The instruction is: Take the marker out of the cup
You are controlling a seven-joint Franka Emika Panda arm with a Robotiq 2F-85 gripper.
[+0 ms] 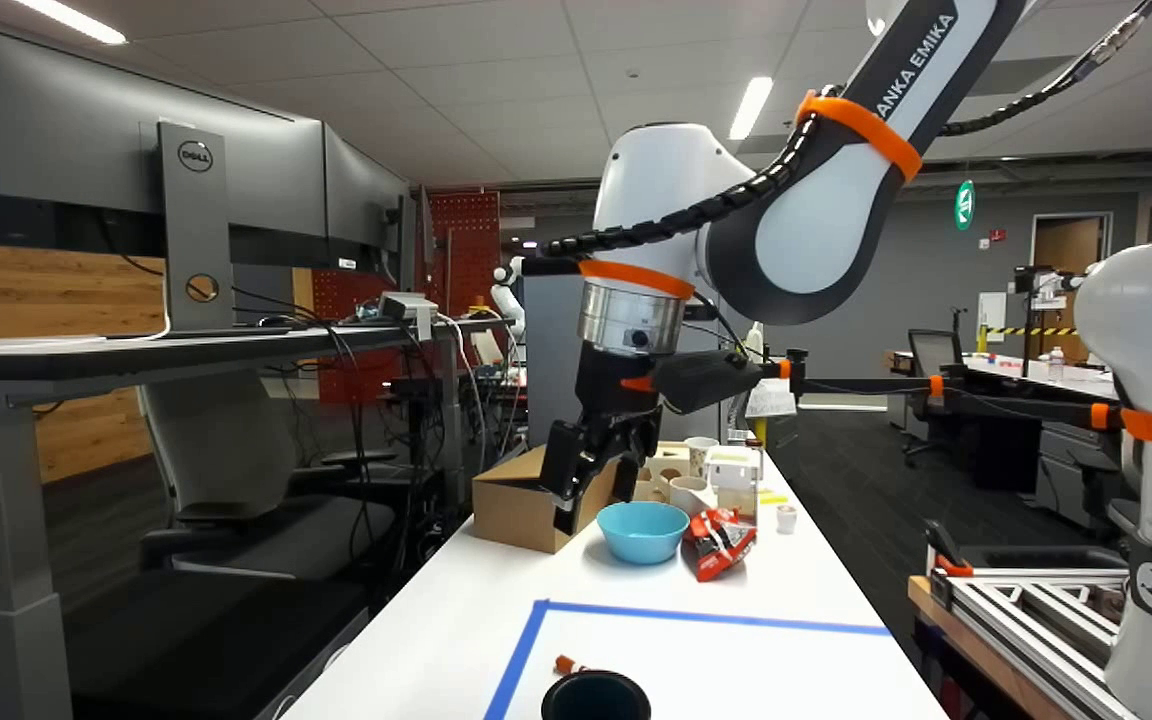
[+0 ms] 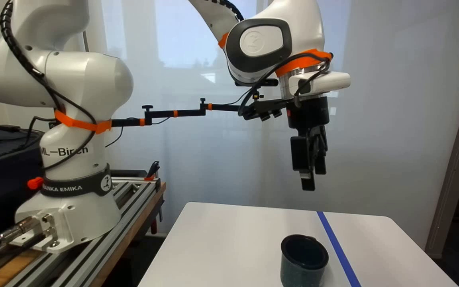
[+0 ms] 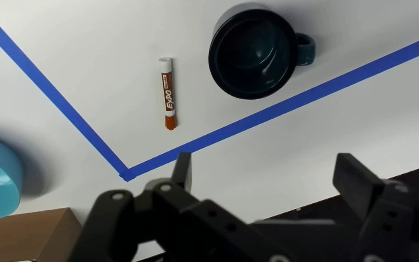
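The dark teal mug-like cup (image 3: pixel 253 54) stands upright on the white table, its inside visible and empty. It also shows in both exterior views (image 1: pixel 596 697) (image 2: pixel 303 275). The marker (image 3: pixel 168 94), white and brown with an orange-brown end, lies flat on the table beside the cup, apart from it. Its orange end shows behind the cup in an exterior view (image 1: pixel 568 664). My gripper (image 3: pixel 264 160) is open with nothing between its fingers. It hangs well above the table in both exterior views (image 1: pixel 596 505) (image 2: pixel 314 181), apart from the cup and marker.
Blue tape (image 3: pixel 238 125) marks a corner around cup and marker. A light-blue bowl (image 1: pixel 642 532), a brown cardboard box (image 1: pixel 516 510) and a red bag (image 1: pixel 721 545) stand further along the table. White holders and cups (image 1: pixel 691 495) are behind. The table edge (image 3: pixel 318 203) runs below the fingers.
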